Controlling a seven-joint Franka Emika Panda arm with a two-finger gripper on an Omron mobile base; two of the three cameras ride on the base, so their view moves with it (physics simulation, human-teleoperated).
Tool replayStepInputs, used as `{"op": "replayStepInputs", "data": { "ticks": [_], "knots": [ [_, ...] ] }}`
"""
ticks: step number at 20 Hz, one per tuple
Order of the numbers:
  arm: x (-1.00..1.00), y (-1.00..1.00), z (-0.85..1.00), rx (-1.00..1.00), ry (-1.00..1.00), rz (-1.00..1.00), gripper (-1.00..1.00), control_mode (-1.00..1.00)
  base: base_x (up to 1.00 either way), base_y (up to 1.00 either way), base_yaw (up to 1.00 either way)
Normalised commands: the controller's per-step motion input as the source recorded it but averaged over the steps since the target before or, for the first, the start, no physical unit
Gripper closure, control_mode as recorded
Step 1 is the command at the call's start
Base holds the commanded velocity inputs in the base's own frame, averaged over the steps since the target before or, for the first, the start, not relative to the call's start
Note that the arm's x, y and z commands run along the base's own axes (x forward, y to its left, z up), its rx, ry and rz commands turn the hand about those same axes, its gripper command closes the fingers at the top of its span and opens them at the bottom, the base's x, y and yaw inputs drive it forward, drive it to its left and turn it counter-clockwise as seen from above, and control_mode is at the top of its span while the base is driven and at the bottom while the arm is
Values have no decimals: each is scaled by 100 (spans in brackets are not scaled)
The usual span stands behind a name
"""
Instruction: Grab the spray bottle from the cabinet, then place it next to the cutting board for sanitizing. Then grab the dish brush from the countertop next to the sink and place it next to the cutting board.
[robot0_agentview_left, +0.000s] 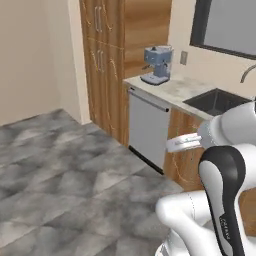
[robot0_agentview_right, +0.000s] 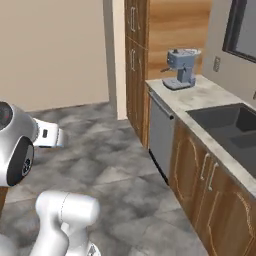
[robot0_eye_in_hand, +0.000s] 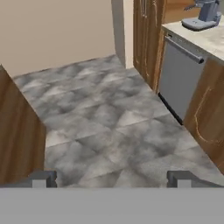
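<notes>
My claw (robot0_eye_in_hand: 112, 179) hangs wide open, nothing in it, tips spread apart over bare grey floor (robot0_eye_in_hand: 100, 118). Left of the claw: wood panel (robot0_eye_in_hand: 17, 131). Ahead-right: dishwasher (robot0_eye_in_hand: 181, 81), then countertop (robot0_eye_in_hand: 205, 37) w/ coffee machine (robot0_eye_in_hand: 204, 14). Sink (robot0_agentview_right: 232, 127) lies further right along that counter. Spray bottle, cutting board, brush: can't spot any yet. Arm's folded, hand held low, pointing out over the floor. I judge the cabinet is still to be found.
</notes>
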Motion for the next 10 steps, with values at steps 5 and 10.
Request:
{"op": "replayStepInputs", "data": {
  "ticks": [5, 10],
  "knots": [
    [0, 0, 0, 0, 0, 0, -100, 100, 9, 17, -96],
    [0, 0, 0, 0, 0, 0, -100, 100, 64, 51, -74]
  ]
}}
